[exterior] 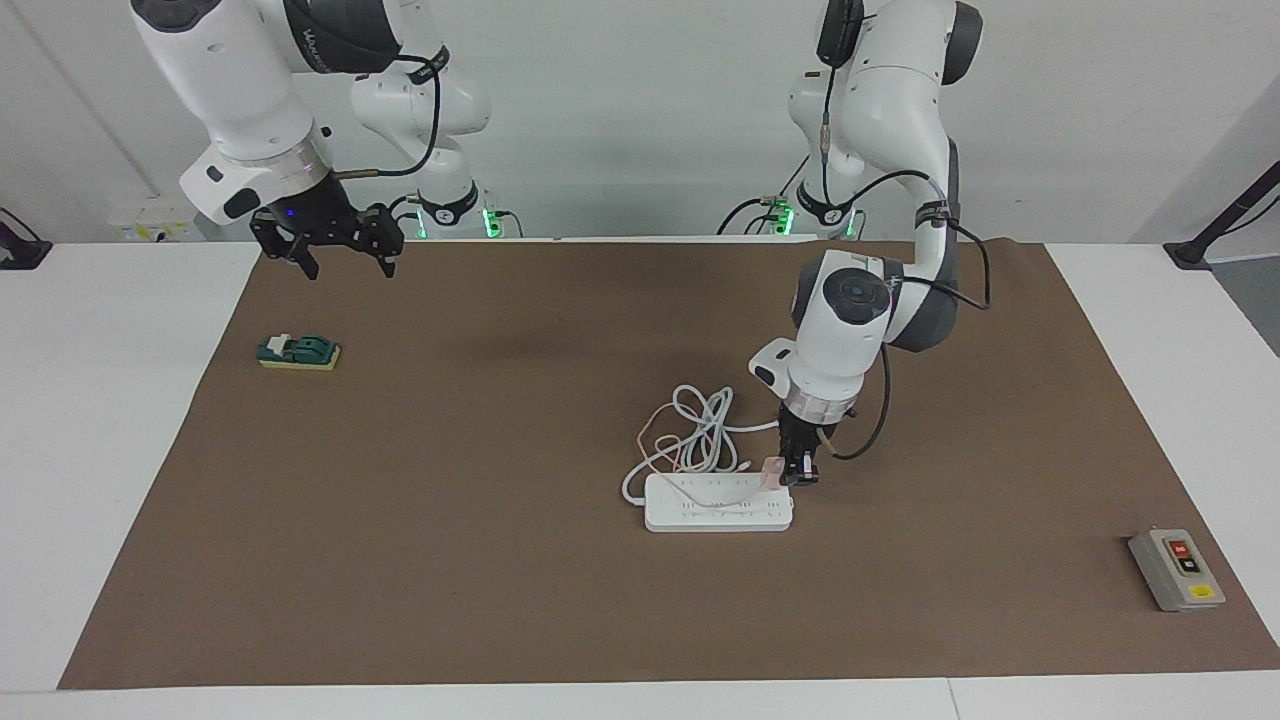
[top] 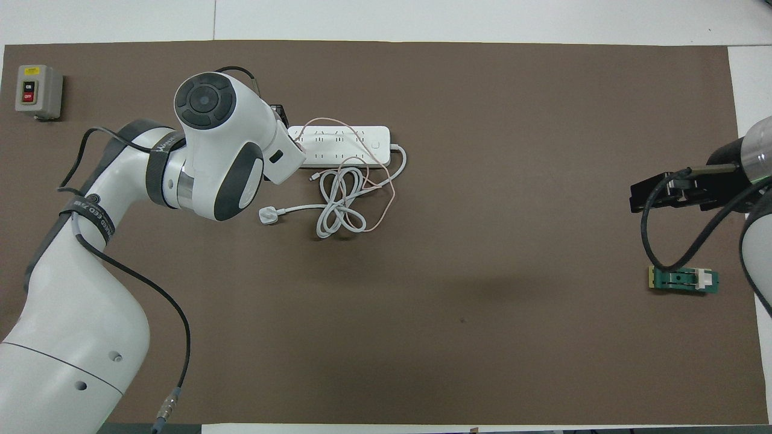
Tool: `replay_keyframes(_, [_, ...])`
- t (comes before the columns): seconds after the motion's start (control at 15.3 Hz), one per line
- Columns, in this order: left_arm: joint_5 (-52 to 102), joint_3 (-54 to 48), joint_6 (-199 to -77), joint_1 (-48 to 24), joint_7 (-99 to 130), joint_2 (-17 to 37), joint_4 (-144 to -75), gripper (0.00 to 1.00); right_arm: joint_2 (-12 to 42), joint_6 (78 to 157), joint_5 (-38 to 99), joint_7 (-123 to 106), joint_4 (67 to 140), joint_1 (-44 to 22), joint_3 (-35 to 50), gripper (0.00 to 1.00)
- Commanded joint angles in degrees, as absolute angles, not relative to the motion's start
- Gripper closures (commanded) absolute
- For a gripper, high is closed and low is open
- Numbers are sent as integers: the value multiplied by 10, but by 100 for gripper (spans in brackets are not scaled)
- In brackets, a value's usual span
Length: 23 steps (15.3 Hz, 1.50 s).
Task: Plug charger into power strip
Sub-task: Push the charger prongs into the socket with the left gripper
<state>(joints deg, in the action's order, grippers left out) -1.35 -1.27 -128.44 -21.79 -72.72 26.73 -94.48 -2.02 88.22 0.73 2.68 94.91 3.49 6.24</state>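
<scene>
The white power strip (exterior: 715, 510) lies flat on the brown mat; it also shows in the overhead view (top: 344, 144). The pale pink charger (exterior: 772, 470) sits on the strip's end toward the left arm. Its thin pink cable (exterior: 660, 440) loops over the strip and the coiled cord. My left gripper (exterior: 800, 470) points down at that end, shut on the charger. In the overhead view the left arm hides the charger and the gripper. My right gripper (exterior: 345, 262) is open and empty, held above the mat's edge at the right arm's end, where the arm waits.
The strip's thick white cord (top: 338, 208) lies coiled nearer the robots than the strip, ending in a white three-pin plug (top: 268, 215). A grey button box (exterior: 1176, 568) sits at the left arm's end. A small green-and-yellow block (exterior: 298, 352) lies under the right gripper's side.
</scene>
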Motion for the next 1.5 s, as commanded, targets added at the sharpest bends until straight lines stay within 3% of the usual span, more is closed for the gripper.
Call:
replay_keyframes(0.0, [-29,-6,-1279,-227,-694,253,-985,86,-32,892,13,29,962,47,69,0])
replay_keyframes(1.44, [-38,-5,-1335,-227,-680,259,-981,85,-32,892,13,26,962,49,69,0])
